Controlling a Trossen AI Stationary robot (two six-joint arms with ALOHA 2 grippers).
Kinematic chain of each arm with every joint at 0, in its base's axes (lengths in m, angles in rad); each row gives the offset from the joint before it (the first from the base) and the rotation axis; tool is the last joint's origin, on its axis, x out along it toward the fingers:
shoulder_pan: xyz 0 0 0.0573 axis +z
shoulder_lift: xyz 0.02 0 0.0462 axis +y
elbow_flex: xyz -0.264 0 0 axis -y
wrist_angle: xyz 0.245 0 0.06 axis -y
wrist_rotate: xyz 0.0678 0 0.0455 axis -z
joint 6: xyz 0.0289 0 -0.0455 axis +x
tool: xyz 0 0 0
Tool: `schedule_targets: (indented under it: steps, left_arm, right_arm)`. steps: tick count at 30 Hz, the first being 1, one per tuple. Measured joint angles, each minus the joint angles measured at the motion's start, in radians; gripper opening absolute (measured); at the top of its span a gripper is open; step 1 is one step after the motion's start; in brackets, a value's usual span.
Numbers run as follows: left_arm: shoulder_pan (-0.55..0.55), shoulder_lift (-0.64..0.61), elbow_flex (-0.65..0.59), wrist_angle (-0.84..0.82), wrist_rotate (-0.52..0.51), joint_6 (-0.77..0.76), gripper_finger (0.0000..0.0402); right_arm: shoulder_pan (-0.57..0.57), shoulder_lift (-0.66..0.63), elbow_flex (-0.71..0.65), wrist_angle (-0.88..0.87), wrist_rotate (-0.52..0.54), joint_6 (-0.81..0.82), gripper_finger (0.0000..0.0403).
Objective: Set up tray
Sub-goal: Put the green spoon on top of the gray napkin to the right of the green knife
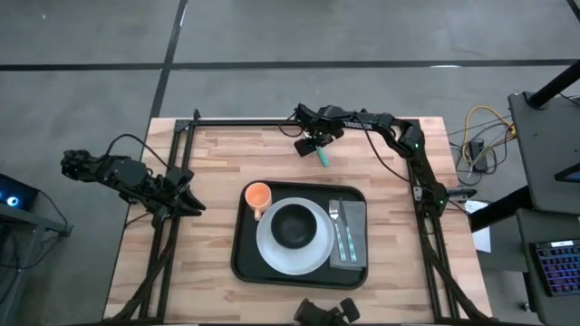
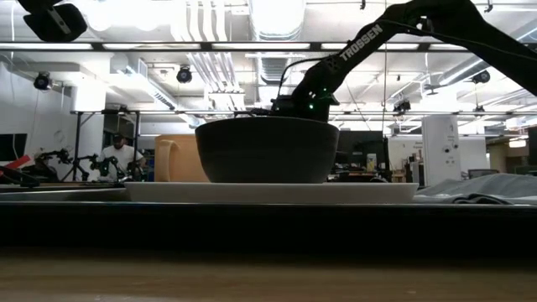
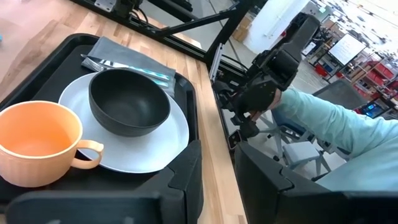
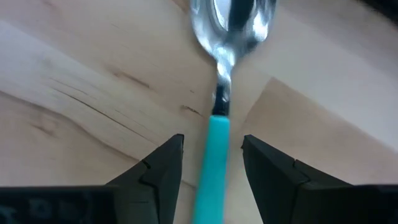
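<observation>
The black tray lies on the near middle of the table. It carries a white plate with a black bowl, an orange cup, and a grey napkin with a fork on it. A teal-handled spoon lies flat on the wood beyond the tray's far edge. My right gripper hangs over the spoon, open. In the right wrist view its fingers stand either side of the teal handle with a gap on both sides. My left gripper waits open at the table's left edge.
Black frame rails run along the table's left, right and far edges. Bare wood surrounds the spoon. In the left wrist view a person's light blue sleeve shows past the table's right edge. The bowl and cup block the low view.
</observation>
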Motion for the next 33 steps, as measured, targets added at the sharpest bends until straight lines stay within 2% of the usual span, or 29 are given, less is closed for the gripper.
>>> schedule_targets:
  steps: [6,9,13,18,20,27,30,33]
  left_arm:
    - [0.000,0.000,0.000,0.000,0.007,0.000,0.0079]
    - [0.000,0.000,0.000,0.000,0.007,0.000,0.0079]
    - [0.000,0.000,0.000,0.000,0.007,0.000,0.0079]
    - [0.001,0.000,0.000,0.000,0.006,0.000,0.0079]
    - [0.001,0.000,0.000,0.000,0.006,0.000,0.0079]
    - [0.000,0.000,0.000,0.000,0.006,0.000,0.0079]
    - [0.001,0.000,0.000,0.000,-0.014,0.000,0.0079]
    - [0.001,0.001,0.000,0.000,-0.060,0.000,0.0079]
  right_arm:
    - [-0.011,-0.004,-0.041,0.027,-0.050,0.011,0.0159]
    - [-0.011,-0.004,-0.041,0.027,-0.052,0.015,0.0146]
    - [-0.011,-0.004,-0.041,0.022,-0.063,0.035,0.0107]
    - [-0.009,-0.004,-0.040,0.018,-0.063,0.065,0.0037]
    - [-0.009,-0.013,-0.042,0.002,-0.056,0.080,0.0031]
    - [0.023,-0.151,-0.042,-0.160,0.099,0.180,0.0031]
    - [0.087,-0.232,-0.044,-0.280,0.175,0.265,0.0031]
    - [0.186,-0.332,-0.053,-0.356,0.208,0.371,0.0031]
